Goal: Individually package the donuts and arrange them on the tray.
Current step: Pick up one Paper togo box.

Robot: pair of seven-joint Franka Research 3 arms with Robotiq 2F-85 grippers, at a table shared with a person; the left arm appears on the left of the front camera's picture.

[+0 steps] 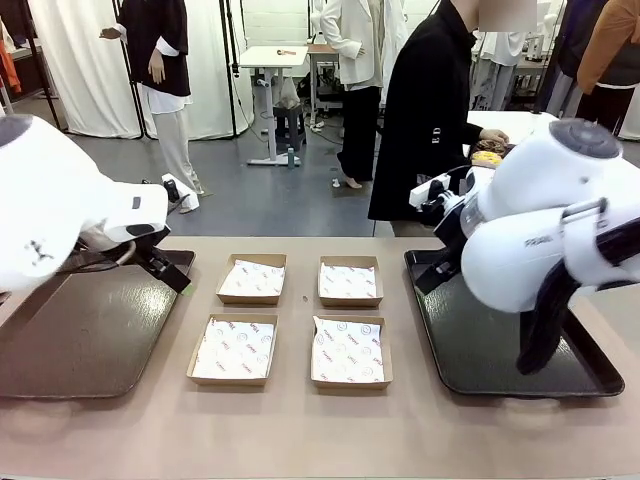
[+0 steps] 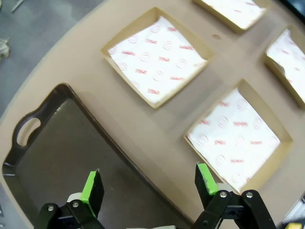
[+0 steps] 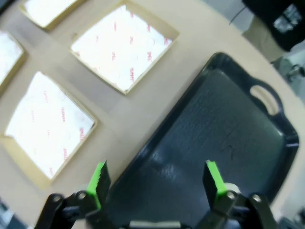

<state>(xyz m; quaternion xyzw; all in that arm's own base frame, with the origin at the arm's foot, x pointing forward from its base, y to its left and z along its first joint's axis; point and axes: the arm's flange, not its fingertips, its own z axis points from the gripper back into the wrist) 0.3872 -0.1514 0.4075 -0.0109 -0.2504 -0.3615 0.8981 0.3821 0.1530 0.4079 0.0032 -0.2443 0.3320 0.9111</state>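
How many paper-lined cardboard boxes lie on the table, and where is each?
4 boxes in a square between the brown tray and the black tray: far-left, far-right, near-left, near-right. None seems hidden.

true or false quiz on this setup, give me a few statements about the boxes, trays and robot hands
1. Four paper-lined boxes sit in a two-by-two grid between the left tray and the right tray. True.
2. One box holds a donut. False: all four hold only paper.
3. The left hand is open and holds nothing. True.
4. The right hand is shut on a donut. False: it is open and holds nothing, above the right tray.
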